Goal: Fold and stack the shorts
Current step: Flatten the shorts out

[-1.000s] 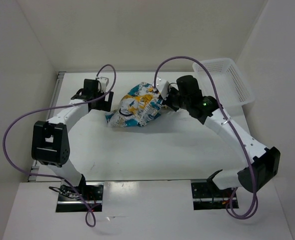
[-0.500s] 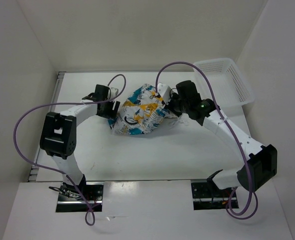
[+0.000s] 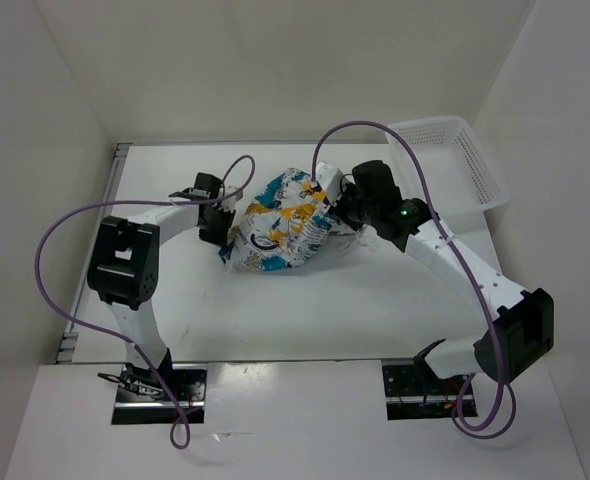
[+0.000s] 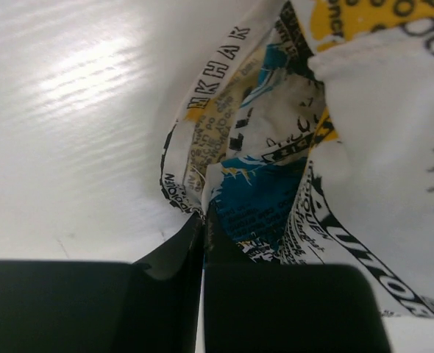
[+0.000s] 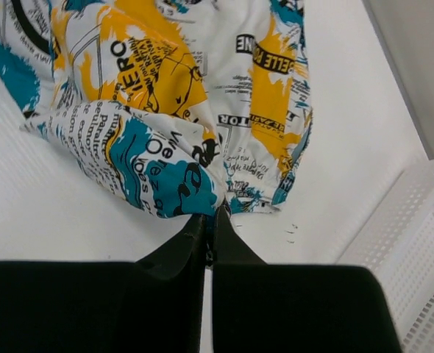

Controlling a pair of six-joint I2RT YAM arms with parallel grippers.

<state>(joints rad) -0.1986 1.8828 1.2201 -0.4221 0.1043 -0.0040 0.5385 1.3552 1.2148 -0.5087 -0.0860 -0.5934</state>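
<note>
Black fingers of your left gripper are pressed together on a hem fold of the shorts, pinching the printed cloth at their tips. Your right gripper is likewise clamped, its tips nipping a teal-and-white fold on the opposite side of the garment. Between the two grippers, the shorts hang sloping from the raised right one down to the left one, low over the white table, towards its far middle. A white lattice basket stands at the table's far right corner, apart from the cloth.
</note>
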